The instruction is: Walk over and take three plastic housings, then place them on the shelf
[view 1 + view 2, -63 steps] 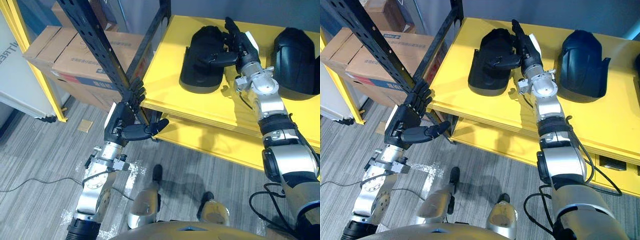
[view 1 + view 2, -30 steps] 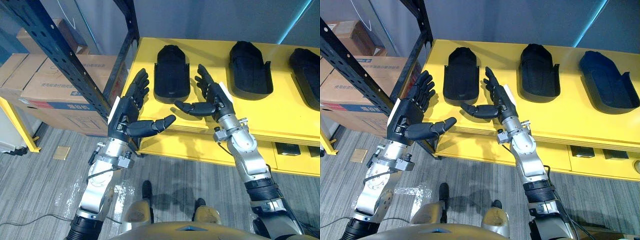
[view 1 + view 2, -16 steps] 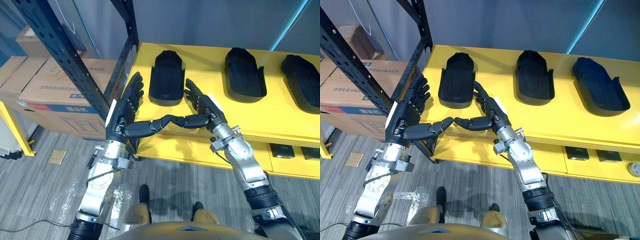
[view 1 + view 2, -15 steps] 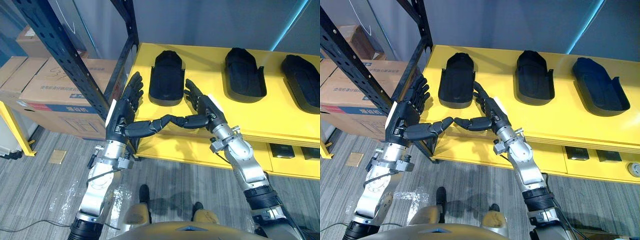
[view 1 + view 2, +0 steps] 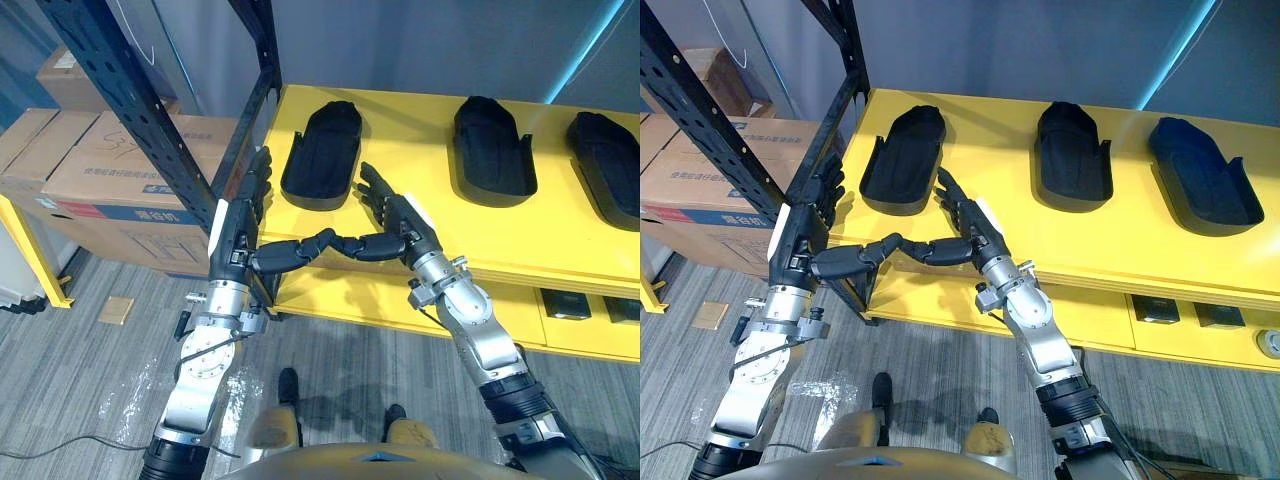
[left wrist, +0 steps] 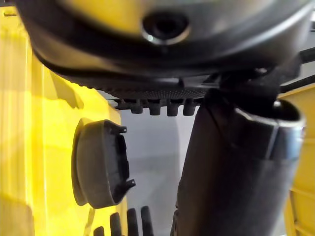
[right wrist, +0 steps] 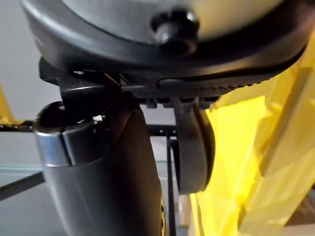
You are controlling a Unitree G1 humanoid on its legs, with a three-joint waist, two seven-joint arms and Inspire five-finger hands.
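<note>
Hovering released before yellow shelf [image 5: 420, 165] over grey floor [image 5: 85, 385]: left hand [image 5: 235, 245], right hand [image 5: 405, 225].

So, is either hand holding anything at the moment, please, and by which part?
Nothing is held: the dark left hand and dark right hand are both open.

Stacked cardboard boxes [image 5: 110, 170] sit at nine o'clock, behind a black perforated upright [image 5: 125, 95] slanting down from eleven o'clock; a yellow post [image 5: 32, 250] leans just beside them; a small tan scrap [image 5: 116, 310] lies on the grey plank floor [image 5: 70, 400] at eight o'clock; a cyan strip [image 5: 592, 45] crosses the grey wall [image 5: 420, 40] at one o'clock.
</note>
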